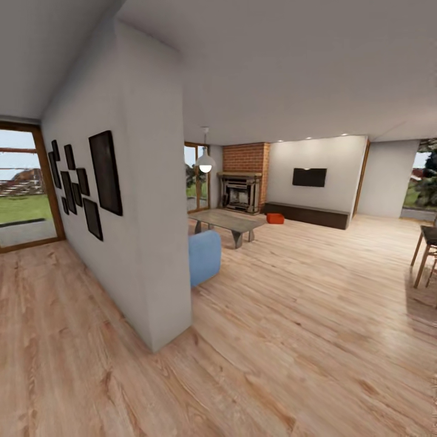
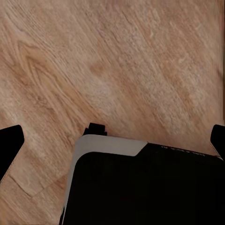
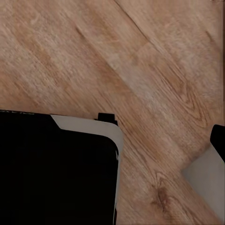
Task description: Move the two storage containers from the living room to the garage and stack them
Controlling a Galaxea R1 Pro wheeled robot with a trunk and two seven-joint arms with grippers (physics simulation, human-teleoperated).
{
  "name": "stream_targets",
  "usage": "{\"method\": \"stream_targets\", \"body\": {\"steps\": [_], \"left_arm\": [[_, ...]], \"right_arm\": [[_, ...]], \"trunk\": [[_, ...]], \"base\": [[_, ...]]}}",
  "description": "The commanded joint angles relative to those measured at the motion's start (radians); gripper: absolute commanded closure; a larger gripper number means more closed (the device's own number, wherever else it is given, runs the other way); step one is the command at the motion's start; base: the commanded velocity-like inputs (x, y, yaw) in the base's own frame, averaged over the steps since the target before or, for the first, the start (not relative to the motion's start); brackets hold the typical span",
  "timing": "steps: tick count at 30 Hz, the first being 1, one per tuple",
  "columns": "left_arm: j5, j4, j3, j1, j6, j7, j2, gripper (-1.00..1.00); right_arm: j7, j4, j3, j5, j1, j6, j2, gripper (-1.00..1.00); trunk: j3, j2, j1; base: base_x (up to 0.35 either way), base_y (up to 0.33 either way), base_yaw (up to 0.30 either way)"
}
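Pointing down at the wood plank floor [image 2: 117,61], both wrist views catch only dark fingertip edges, so each tool's state cannot be told. Farther off, past the grey table [image 1: 227,221], an orange box [image 1: 275,218] sits on the floor beside the long dark bench [image 1: 309,215].

White partition wall [image 1: 142,200] at nine o'clock hung with dark picture frames [image 1: 105,172], blue pouf [image 1: 204,256] at its far corner, grey coffee table [image 1: 227,222] just beyond, white pendant lamp [image 1: 205,161] above, wooden chair [image 1: 426,250] at three o'clock
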Motion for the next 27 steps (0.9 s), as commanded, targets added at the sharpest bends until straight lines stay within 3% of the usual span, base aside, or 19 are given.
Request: {"method": "stream_targets", "body": {"steps": [1,27], "left_arm": [[0.010,0.000,0.004,0.000,0.003,0.001,0.000,-1.00],[0.010,0.000,0.004,0.000,0.005,0.001,0.002,-1.00]], "right_arm": [[0.001,0.003,0.007,-0.002,-0.001,-0.005,0.000,-1.00],[-0.001,0.003,0.007,-0.003,-0.001,-0.005,-0.001,-1.00]], "trunk": [[-0.001,0.000,0.001],[-0.005,0.000,0.001]], "base": [[0.323,0.000,-0.236],[0.323,0.000,-0.237]]}}
